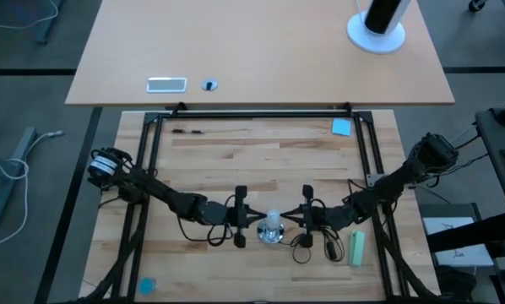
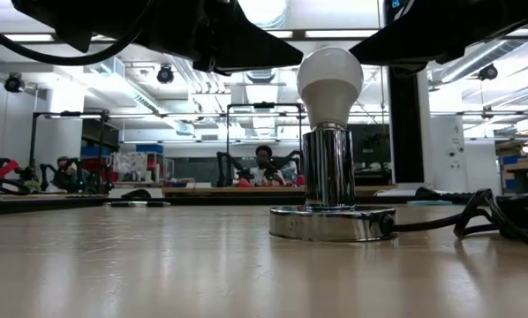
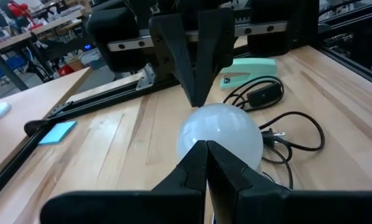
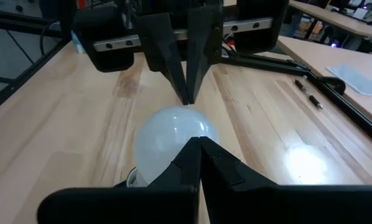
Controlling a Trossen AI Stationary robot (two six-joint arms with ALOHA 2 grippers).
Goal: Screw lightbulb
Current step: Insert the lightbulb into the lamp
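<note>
The white frosted lightbulb [image 2: 330,78] stands upright with its base in the chrome stem of the round silver socket [image 2: 332,223], which rests flat on the wooden table near its front middle [image 1: 272,237]. My left gripper [image 1: 254,222] is shut and points level at the bulb's dome [image 3: 223,130] from the table's left. My right gripper [image 1: 291,221] is shut and points at the dome [image 4: 164,134] from the table's right. The two shut tips face each other across the top of the bulb. My left gripper has its shut tips at the left side of the bulb's upper dome [image 2: 303,71], coming level from the table's left; I cannot tell whether they touch it. My right gripper has its shut tips at the right side of the dome [image 2: 359,72], coming level from the table's right; I cannot tell whether they touch it.
The socket's black cord with its switch [image 1: 307,245] lies coiled to the right of the socket. A pale green block [image 1: 357,248] lies beyond it. A blue note [image 1: 342,127] and a pen [image 1: 187,131] lie at the far side. Black frame rails [image 1: 143,169] run along the edges.
</note>
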